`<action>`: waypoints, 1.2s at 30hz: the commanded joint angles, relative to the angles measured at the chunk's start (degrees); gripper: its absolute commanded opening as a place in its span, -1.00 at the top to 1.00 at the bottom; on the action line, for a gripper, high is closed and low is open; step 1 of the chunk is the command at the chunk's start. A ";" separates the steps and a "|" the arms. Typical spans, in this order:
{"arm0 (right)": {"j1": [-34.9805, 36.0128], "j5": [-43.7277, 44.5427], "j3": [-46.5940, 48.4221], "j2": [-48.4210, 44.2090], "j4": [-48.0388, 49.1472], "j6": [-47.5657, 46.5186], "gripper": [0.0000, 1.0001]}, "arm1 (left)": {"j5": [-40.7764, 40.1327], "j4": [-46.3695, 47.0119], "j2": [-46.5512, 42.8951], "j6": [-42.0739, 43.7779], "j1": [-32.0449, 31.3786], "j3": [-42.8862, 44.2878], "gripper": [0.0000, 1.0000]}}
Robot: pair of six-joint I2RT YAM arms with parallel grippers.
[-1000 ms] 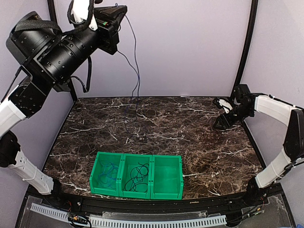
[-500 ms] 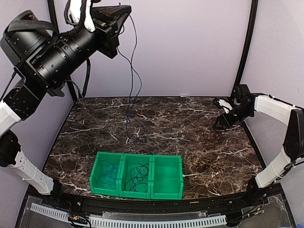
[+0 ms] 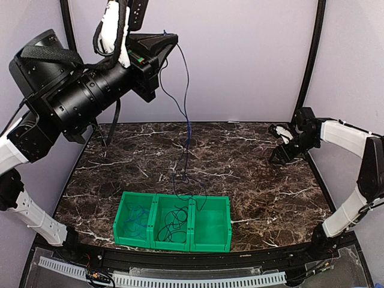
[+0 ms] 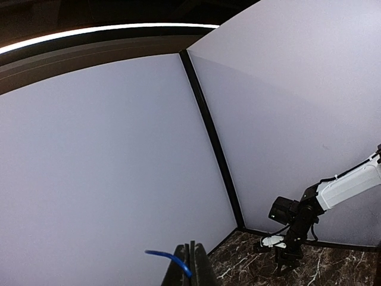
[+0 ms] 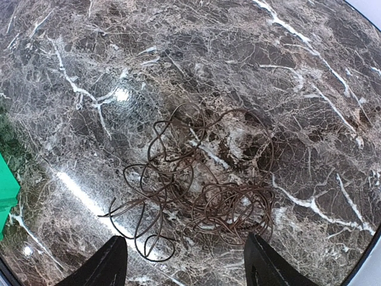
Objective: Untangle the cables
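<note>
My left gripper (image 3: 165,37) is raised high over the front of the table and is shut on a thin blue cable (image 3: 186,114). The cable hangs down to the table, its lower end by the green bins (image 3: 210,240). In the left wrist view the shut gripper (image 4: 190,263) pinches the blue cable (image 4: 168,257). My right gripper (image 3: 279,155) is open low over the back right of the table. In the right wrist view its fingertips (image 5: 113,262) stand wide apart just short of a tangled brown cable (image 5: 205,185) lying on the marble.
The green bins form a row of three near the front edge; the left one (image 3: 135,223) holds a blue cable, the middle one (image 3: 173,223) a black cable. Purple walls and black corner posts (image 3: 309,60) enclose the table. My right arm shows in the left wrist view (image 4: 297,220).
My left arm has swung to the right with the blue cable; the hanging cable and its lower end have moved right toward the bins. The right arm has not moved.
</note>
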 commanded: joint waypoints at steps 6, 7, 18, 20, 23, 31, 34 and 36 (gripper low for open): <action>0.33 -0.95 -0.50 0.27 0.72 0.23 -0.38 | -1.97 0.99 -5.04 -4.85 -0.83 -3.97 1.00; 0.31 -0.99 -0.50 0.27 0.72 0.23 -0.38 | -2.30 0.94 -5.19 -4.99 -0.80 -4.41 1.00; 0.33 -1.10 -1.10 0.19 0.81 0.22 -0.37 | -3.79 0.74 -7.37 -7.97 -0.96 -9.05 1.00; 0.33 -1.30 -1.16 0.27 0.80 0.21 -0.38 | -4.20 1.68 -7.93 -8.50 -0.93 -11.15 1.00; 0.38 -1.38 -1.18 0.36 0.78 0.23 -0.38 | -4.39 1.93 -8.27 -10.37 -1.00 -13.32 1.00; 0.42 -1.83 -0.96 0.71 0.41 0.15 -0.38 | -4.26 0.70 -8.70 -15.17 -1.03 -17.01 1.00; 0.42 -1.83 -1.12 0.48 0.58 0.23 -0.38 | -5.29 0.02 -9.13 -16.88 -0.97 -18.97 1.00; 0.42 -1.77 -1.54 0.17 0.78 0.22 -0.38 | -6.48 -1.68 -9.25 -18.52 -0.97 -20.39 1.00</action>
